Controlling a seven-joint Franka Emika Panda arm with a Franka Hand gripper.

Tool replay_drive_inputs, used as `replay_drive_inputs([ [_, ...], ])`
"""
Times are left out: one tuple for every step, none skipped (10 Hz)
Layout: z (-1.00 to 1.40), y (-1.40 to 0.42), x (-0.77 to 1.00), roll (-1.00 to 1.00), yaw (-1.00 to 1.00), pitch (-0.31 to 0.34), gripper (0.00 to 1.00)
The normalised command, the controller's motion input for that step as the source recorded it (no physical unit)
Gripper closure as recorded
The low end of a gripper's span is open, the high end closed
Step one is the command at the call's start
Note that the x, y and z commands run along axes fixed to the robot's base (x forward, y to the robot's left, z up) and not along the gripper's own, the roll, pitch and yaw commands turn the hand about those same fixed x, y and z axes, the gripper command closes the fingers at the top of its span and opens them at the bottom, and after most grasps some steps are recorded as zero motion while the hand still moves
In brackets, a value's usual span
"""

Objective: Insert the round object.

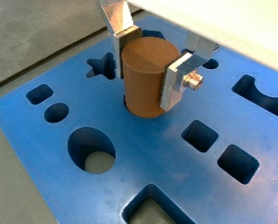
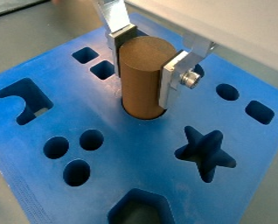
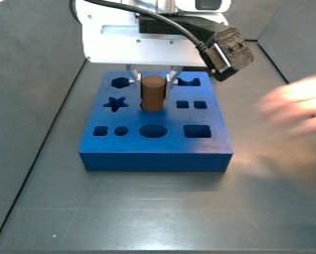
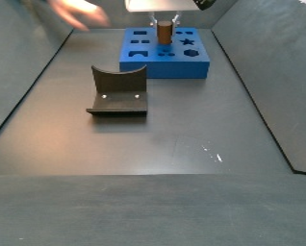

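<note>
The gripper (image 1: 152, 61) hangs straight above the blue block (image 3: 158, 145) and pinches the round object (image 1: 145, 77), a smooth reddish-brown peg, between its two silver fingers (image 1: 177, 82), one plate pressed on each side of the peg's upper half. The peg (image 2: 142, 76) stands upright with its lower end at a hole near the middle of the block (image 2: 107, 175), as both wrist views show; whether it has gone in at all, and how deep, cannot be told. In a side view the peg (image 3: 151, 95) rises from the block's top face, with a star-shaped hole (image 3: 117, 103) at about 9 o'clock from it and a large round hole (image 3: 153, 130) at 6 o'clock, both empty. In a side view the block (image 4: 168, 58) lies at the far end of the grey floor, and the fixture (image 4: 117, 92), a dark bracket on a base plate, stands well apart from it at roughly 7 o'clock. A blurred hand (image 3: 296, 103) shows at 3 o'clock from the block, not touching it.
</note>
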Motion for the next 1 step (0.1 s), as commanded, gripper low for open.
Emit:
replay_drive_inputs([
  [0.00, 0.00, 0.00, 0.00, 0.00, 0.000, 1.00],
])
